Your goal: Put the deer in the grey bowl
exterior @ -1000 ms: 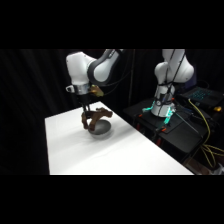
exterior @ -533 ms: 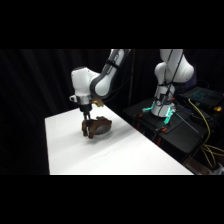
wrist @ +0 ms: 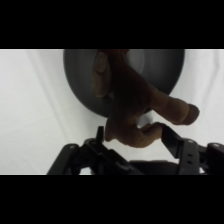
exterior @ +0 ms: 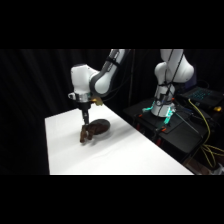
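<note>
My gripper (exterior: 86, 121) comes down from above near the table's far left part, shut on the brown plush deer (exterior: 85, 134). The deer hangs from it just left of the grey bowl (exterior: 101, 127), low over the white table (exterior: 125, 155). In the wrist view the deer (wrist: 132, 102) dangles between the two fingers of the gripper (wrist: 132, 137), one leg sticking out to the right. Behind it lies the grey bowl (wrist: 82, 85), its far part cut off at the top. The deer's body overlaps the bowl's near rim.
A second white robot arm (exterior: 170, 75) stands on a dark stand (exterior: 165, 125) beyond the table's right edge, with yellow cables (exterior: 205, 120) beside it. Dark surroundings border the table on the left and at the back.
The gripper has moved left and a little higher, carrying the deer with it from over the bowl toward the bowl's left edge. The bowl has stayed put.
</note>
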Robot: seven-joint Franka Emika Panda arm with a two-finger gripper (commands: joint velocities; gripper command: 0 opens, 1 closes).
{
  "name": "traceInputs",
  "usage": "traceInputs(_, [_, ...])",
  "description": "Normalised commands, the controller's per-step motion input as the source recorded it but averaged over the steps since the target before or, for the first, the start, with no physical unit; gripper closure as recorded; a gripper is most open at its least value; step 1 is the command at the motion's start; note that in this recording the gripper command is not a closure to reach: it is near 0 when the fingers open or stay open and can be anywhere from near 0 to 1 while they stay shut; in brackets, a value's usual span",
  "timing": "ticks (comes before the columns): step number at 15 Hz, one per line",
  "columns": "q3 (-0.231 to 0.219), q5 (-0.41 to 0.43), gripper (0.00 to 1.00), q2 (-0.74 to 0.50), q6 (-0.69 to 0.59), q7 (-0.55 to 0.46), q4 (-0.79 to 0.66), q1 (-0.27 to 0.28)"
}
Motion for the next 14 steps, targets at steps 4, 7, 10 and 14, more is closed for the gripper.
traceInputs(4, [0.028, 0.017, 0.0, -0.49, -0.33, -0.06, -0.19, -0.02])
traceInputs(7, [-0.022, -0.017, 0.0, -0.8, -0.53, -0.1, -0.33, -0.014])
traceInputs(10, [-0.055, -0.053, 0.0, -0.84, -0.59, -0.09, -0.34, 0.004])
traceInputs(14, [-0.066, -0.085, 0.0, -0.58, -0.35, -0.06, -0.25, 0.017])
